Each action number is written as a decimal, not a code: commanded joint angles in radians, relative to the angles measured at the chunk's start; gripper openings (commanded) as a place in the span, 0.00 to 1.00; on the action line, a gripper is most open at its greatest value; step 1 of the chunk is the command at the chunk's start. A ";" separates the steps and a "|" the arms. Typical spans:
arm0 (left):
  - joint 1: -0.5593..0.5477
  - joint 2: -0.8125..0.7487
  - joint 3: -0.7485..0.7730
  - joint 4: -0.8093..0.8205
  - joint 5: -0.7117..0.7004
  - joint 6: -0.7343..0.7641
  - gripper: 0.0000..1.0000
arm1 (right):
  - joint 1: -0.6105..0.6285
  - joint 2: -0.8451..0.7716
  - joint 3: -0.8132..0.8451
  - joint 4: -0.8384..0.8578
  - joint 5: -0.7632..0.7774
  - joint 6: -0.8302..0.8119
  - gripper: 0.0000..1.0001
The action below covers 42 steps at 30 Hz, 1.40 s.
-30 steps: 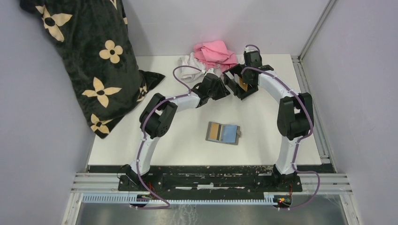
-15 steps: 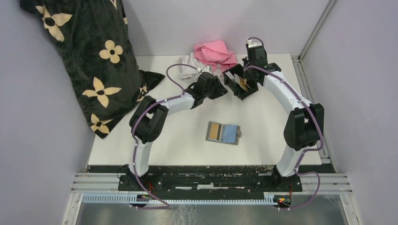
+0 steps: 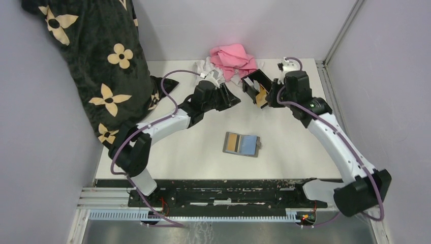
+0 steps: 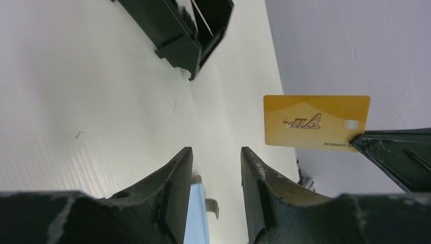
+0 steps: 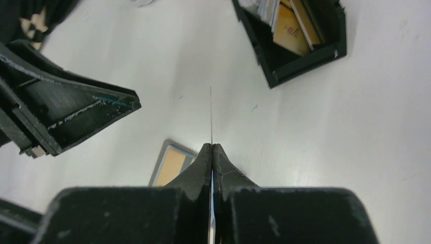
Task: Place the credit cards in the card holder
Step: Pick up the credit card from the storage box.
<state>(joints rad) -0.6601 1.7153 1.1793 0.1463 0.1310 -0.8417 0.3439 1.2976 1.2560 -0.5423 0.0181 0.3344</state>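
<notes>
The black card holder point(image 3: 252, 81) stands at the back of the table with several cards upright in it, tan and white ones showing in the right wrist view point(image 5: 289, 31). My right gripper point(image 3: 268, 96) hovers just right of it, shut on a gold credit card point(image 4: 315, 122). That card appears edge-on as a thin line point(image 5: 211, 114) in the right wrist view. My left gripper point(image 3: 234, 99) floats left of the holder, open and empty point(image 4: 216, 155). The holder point(image 4: 178, 25) lies ahead of it.
A grey folding wallet point(image 3: 241, 144) lies open at mid-table, showing tan and blue inside. Pink cloth point(image 3: 233, 57) and white cloth point(image 3: 206, 68) sit behind the holder. A black floral blanket point(image 3: 96, 61) fills the left back corner. Walls close in on three sides.
My right arm lifted up, its gripper coming off the holder with the gold card still in it. The left gripper drew back leftward and widened slightly.
</notes>
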 commanded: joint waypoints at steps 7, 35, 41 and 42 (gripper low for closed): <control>0.002 -0.167 -0.241 0.255 0.305 0.093 0.50 | 0.019 -0.318 -0.268 0.030 -0.263 0.208 0.01; 0.072 0.042 -0.350 0.735 0.799 -0.051 0.52 | 0.019 -0.347 -0.524 0.256 -0.534 0.361 0.01; 0.072 0.089 -0.366 0.865 0.853 -0.132 0.53 | 0.017 -0.324 -0.536 0.292 -0.543 0.369 0.01; 0.072 0.097 -0.367 0.883 0.862 -0.144 0.53 | 0.017 -0.322 -0.536 0.297 -0.544 0.370 0.01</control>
<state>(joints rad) -0.5903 1.7809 0.8215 0.8650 0.9161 -0.8944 0.3592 0.9710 0.7189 -0.3283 -0.5007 0.6918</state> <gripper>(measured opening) 0.524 0.014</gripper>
